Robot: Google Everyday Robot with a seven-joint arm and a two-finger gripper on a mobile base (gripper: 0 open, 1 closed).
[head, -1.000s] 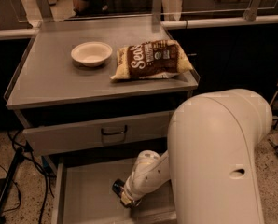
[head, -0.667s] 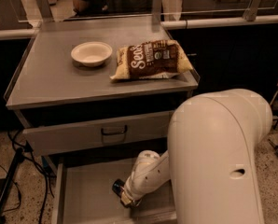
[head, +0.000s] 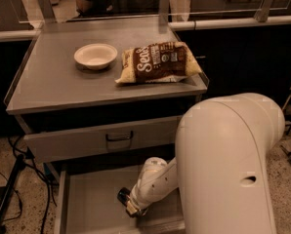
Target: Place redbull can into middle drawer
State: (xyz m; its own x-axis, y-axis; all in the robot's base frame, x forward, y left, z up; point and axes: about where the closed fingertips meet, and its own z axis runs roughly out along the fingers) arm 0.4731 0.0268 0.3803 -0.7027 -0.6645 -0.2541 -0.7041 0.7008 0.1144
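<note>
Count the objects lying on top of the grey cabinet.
2: a round white bowl at left, a brown chip bag beside it at right. None seems hidden. The tool is down in the open grey metal drawer tray.

Almost nothing differs from a second ago — the gripper (head: 129,206), low inside the open middle drawer (head: 89,204) just above its floor, is opening wide but otherwise shows no shift I can make out — nor does the arm (head: 157,179).

Bowl (head: 95,55) nr chip bag (head: 159,62), countertop (head: 57,89)
</note>
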